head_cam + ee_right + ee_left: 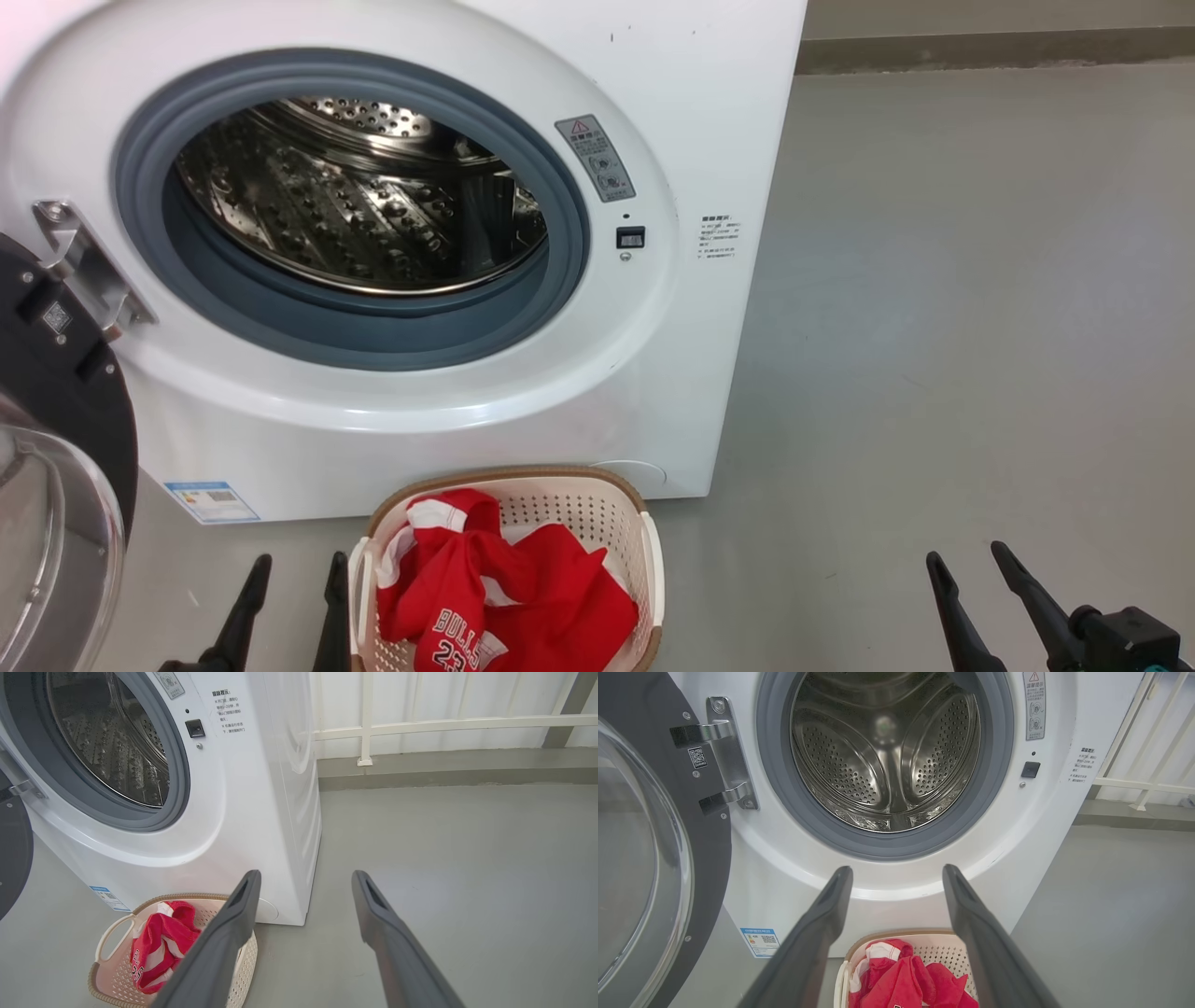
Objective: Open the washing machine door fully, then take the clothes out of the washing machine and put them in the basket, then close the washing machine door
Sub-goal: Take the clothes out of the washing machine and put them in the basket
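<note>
Our washing machine point(467, 411) stands on the floor, and the washing machine door point(56, 373) is swung wide open on our left. The basket point(597, 509) sits right at the machine's foot with the red clothes point(523, 597) piled inside. Our left hand point(301, 560) is just beside the basket and our right hand point(965, 553) is well apart from it, both spread wide and holding nothing.

The mouth of the washing machine point(672, 373) is left open to a straight reach, bounded only by the grey rubber ring point(565, 271) around the steel drum point(355, 215). The left side is taken up by the washing machine door point(75, 392), swung wide on its hinge point(89, 266). Directly below the opening, the ground is occupied by the basket point(597, 509), filled with the clothes point(541, 597). To the right, bare grey floor point(934, 327) is offered, closed off behind by a white railing point(444, 721).
</note>
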Available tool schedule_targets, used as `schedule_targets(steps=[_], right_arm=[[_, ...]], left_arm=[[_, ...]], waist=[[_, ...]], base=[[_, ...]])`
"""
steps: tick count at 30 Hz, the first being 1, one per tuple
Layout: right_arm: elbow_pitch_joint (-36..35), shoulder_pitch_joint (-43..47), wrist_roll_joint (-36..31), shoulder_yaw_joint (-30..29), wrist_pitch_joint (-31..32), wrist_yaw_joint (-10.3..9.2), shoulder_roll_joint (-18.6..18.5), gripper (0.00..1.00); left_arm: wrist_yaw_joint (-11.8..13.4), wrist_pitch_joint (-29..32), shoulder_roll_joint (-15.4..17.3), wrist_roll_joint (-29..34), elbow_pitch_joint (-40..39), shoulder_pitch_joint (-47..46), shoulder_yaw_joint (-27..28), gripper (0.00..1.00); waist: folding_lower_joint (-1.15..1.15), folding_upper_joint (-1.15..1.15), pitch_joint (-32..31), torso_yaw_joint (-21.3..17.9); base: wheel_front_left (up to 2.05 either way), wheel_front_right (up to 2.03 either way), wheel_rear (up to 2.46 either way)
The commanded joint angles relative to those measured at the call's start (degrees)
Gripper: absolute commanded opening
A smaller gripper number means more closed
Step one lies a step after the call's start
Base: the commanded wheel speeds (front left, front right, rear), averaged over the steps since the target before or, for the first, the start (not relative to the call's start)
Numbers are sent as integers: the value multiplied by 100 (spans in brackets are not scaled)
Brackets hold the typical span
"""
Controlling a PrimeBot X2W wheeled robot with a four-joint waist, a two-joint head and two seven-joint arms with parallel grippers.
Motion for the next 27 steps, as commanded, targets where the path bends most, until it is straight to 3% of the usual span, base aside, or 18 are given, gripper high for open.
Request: schedule_targets(steps=[1,27], right_arm=[[-141,-35,85,73,-37,35,-132,100],[-189,-24,51,19,-37,35,-146,100]], left_arm=[[43,-30,89,-23,-212,-24,160,100],[170,-30,89,-92,-451,105,55,100]], waist=[[0,0,-2,-2],[0,0,8,-17]], base=[[0,0,0],[-1,1,0]])
